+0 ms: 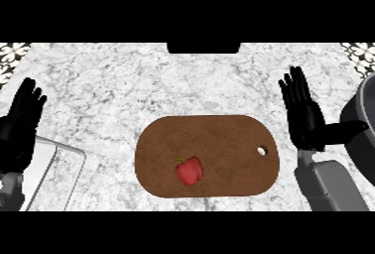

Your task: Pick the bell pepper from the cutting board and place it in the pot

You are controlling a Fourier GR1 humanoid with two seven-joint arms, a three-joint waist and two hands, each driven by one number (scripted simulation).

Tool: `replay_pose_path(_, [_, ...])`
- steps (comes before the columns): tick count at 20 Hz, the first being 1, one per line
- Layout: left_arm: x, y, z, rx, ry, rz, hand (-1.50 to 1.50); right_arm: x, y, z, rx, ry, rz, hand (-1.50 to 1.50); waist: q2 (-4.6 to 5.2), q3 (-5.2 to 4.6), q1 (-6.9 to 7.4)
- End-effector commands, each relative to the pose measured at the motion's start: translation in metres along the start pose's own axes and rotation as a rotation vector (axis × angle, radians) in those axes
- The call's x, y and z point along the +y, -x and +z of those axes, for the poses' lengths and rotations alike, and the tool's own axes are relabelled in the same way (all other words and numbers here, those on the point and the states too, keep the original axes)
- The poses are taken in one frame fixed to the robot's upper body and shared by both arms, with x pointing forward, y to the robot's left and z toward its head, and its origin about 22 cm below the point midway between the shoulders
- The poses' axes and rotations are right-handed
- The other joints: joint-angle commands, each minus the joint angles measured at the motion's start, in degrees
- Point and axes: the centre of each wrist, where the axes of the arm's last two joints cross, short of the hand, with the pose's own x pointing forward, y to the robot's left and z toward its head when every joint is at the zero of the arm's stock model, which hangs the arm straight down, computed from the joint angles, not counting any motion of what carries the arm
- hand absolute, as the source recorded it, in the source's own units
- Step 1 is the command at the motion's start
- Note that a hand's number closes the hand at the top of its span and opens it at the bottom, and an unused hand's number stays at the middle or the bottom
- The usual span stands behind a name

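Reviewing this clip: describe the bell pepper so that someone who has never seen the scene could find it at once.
Start at the brown cutting board, the rounded slab in the middle of the marble counter. The bell pepper lies on the board's lower left part, away from the small hole near the board's right edge. It is the only red thing in view, with a short green stem at its upper left.

You saw a red bell pepper point(190, 171) with a green stem, a brown cutting board point(219, 144), and a white-grey marbled table point(132, 84).

Left hand point(21, 124), right hand point(304, 115) open, upright
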Motion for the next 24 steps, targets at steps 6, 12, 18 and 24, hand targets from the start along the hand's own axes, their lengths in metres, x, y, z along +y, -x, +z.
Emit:
replay_pose_path(6, [-0.040, -0.041, -0.016, -0.094, 0.155, 0.203, 0.00, 0.122, -0.089, -0.034, -0.230, -1.007, 0.062, 1.50, -0.25, 0.23, 8.50])
replay_pose_path(12, [-0.055, -0.048, -0.021, -0.130, 0.186, 0.221, 0.00, 0.095, -0.137, -0.067, -0.512, -1.240, 0.544, -1.50, 0.87, 0.38, 4.24])
replay_pose_path(18, [-0.047, -0.032, -0.020, -0.149, 0.159, 0.207, 0.00, 0.095, -0.148, -0.078, -0.673, -1.473, 0.609, -1.50, 1.01, 0.30, 2.31])
replay_pose_path(24, [-0.046, -0.020, -0.017, -0.157, 0.168, 0.206, 0.00, 0.112, -0.150, -0.082, -0.675, -1.603, 0.931, -1.50, 0.45, 0.24, 1.14])
